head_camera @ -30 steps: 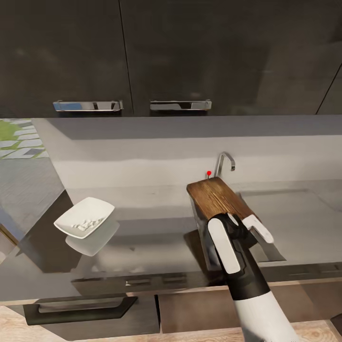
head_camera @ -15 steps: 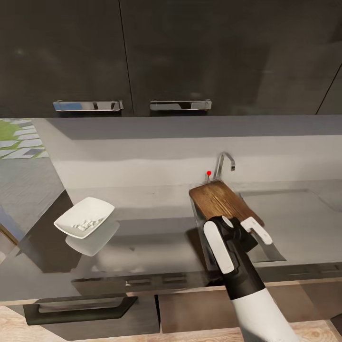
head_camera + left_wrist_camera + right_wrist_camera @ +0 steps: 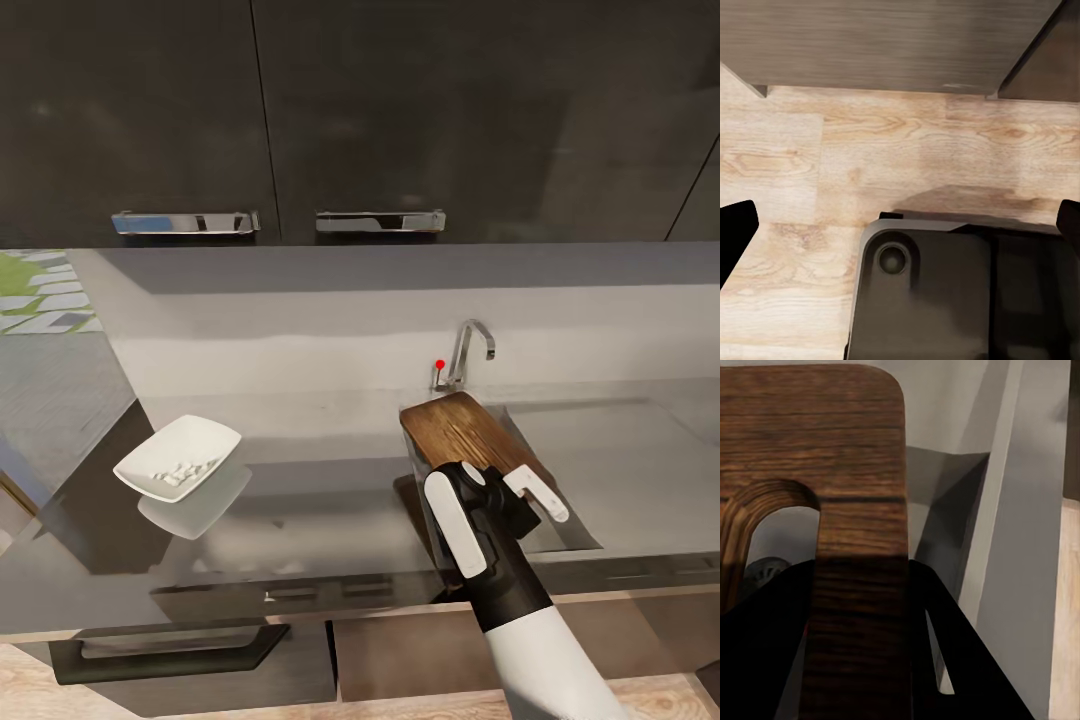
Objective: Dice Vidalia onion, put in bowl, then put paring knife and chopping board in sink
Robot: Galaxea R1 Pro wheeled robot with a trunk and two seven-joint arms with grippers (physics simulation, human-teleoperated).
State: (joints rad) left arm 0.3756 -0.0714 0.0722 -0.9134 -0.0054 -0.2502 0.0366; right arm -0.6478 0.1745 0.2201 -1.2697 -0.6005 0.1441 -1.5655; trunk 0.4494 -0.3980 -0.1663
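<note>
Right gripper [image 3: 512,497] jaws pinch the chopping board [image 3: 465,432] tilted over the sink [image 3: 610,440]; bowl [image 3: 180,458] at nine o'clock on the tabletop [image 3: 320,500]. Left jaws spread.

One chopping board [image 3: 465,430], also seen close up [image 3: 832,465]. One white bowl [image 3: 178,457] with one cluster of diced onion [image 3: 180,469] inside; cubes too small to count. One sink [image 3: 570,540], one chrome tap [image 3: 470,350], one red knob [image 3: 440,364]. One countertop [image 3: 300,500]. Two chrome cabinet handles [image 3: 185,222] [image 3: 380,221] on the upper doors, one dark drawer handle [image 3: 170,652] below. One robot arm [image 3: 510,590] in the head view.
</note>
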